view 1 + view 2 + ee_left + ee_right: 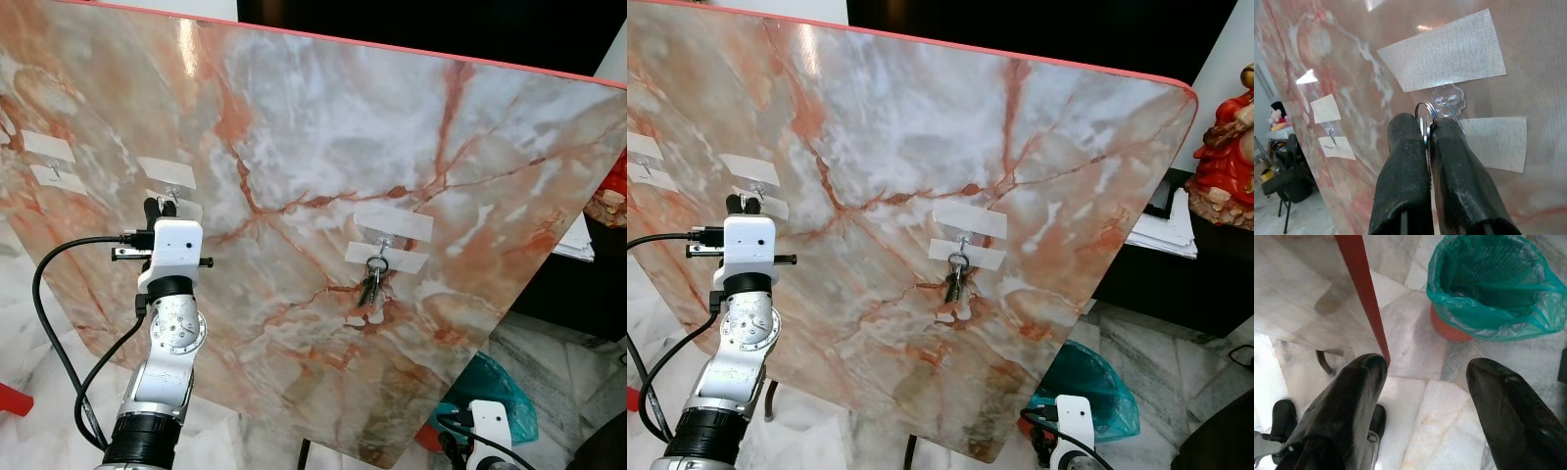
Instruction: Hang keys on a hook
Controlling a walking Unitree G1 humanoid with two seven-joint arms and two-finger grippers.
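Left claw (1426,134) pinched tight on keys (1424,120) beside a clear hook (1448,98) near the marble board's (294,127) left edge, right claw (1422,382) low with fingers spread.

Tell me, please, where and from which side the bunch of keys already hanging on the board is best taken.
Probably grip the bunch of keys by its blades hanging below the ring, coming straight at the marble board from the front. The ring sits on the clear hook between two tape strips, so lifting upward should free it.
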